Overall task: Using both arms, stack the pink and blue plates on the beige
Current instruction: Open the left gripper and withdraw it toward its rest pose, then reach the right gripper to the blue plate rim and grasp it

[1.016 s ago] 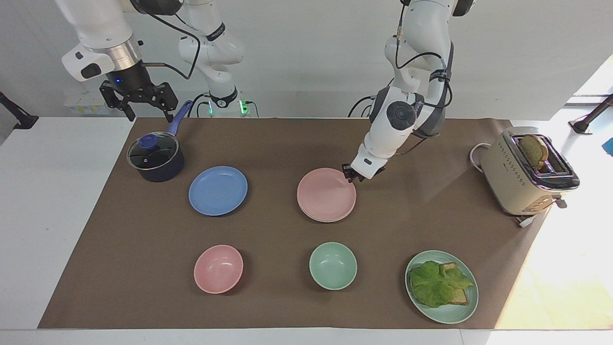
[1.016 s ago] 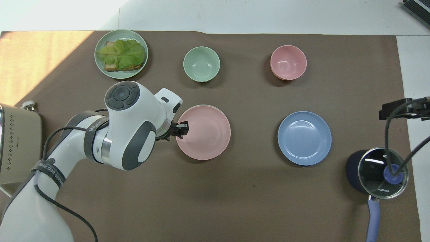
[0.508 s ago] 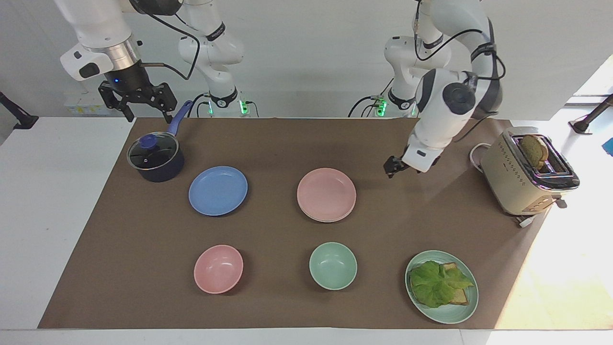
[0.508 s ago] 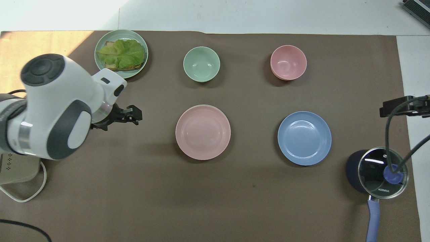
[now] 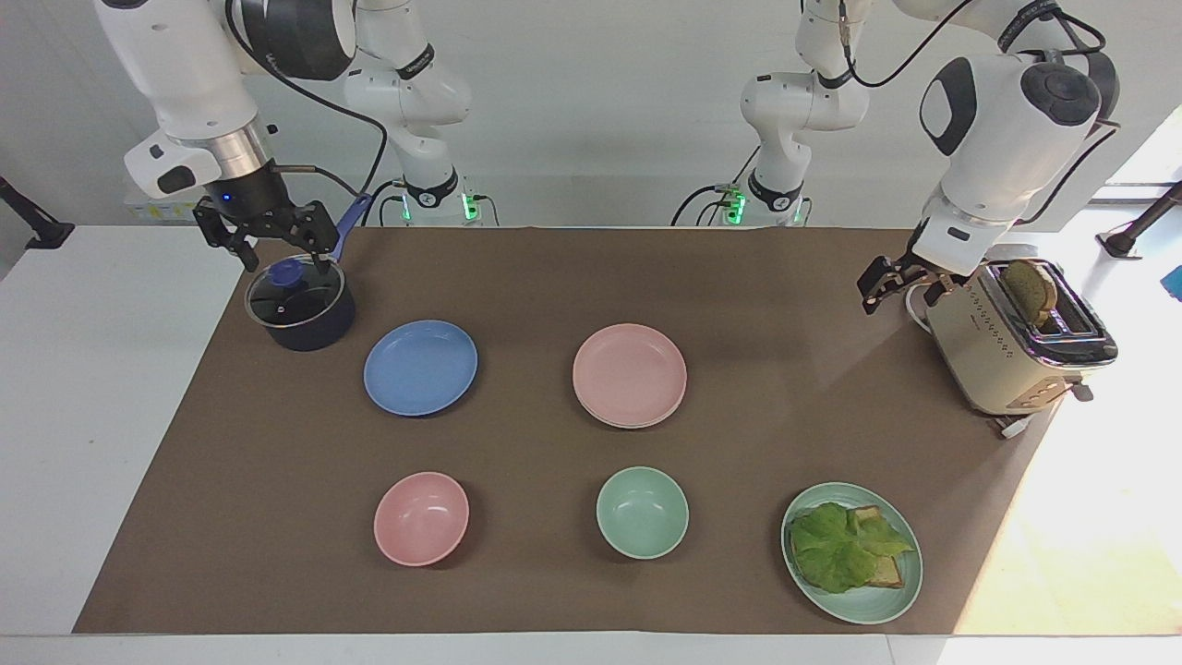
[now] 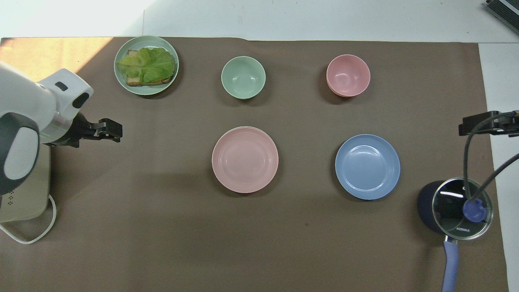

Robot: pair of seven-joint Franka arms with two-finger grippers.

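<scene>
While the pink plate (image 5: 629, 374) lies at the middle of the brown mat (image 5: 554, 277), resting on the beige plate (image 5: 637, 423) whose rim just shows beneath it, the blue plate (image 5: 420, 367) sits beside it toward the right arm's end, near the one lidded pot (image 5: 299, 305). Farther from the robots than the pink plate stand two empty bowls, a pink bowl (image 5: 421, 517) and a green bowl (image 5: 642, 512), and one green plate (image 5: 851, 551) holding lettuce on toast; one toaster (image 5: 1016, 332) holds a slice of bread. Left gripper (image 5: 900, 282) hangs beside the toaster, jaws wide and empty; right gripper (image 5: 277, 242) hovers high beside the pot, jaws wide and empty.
</scene>
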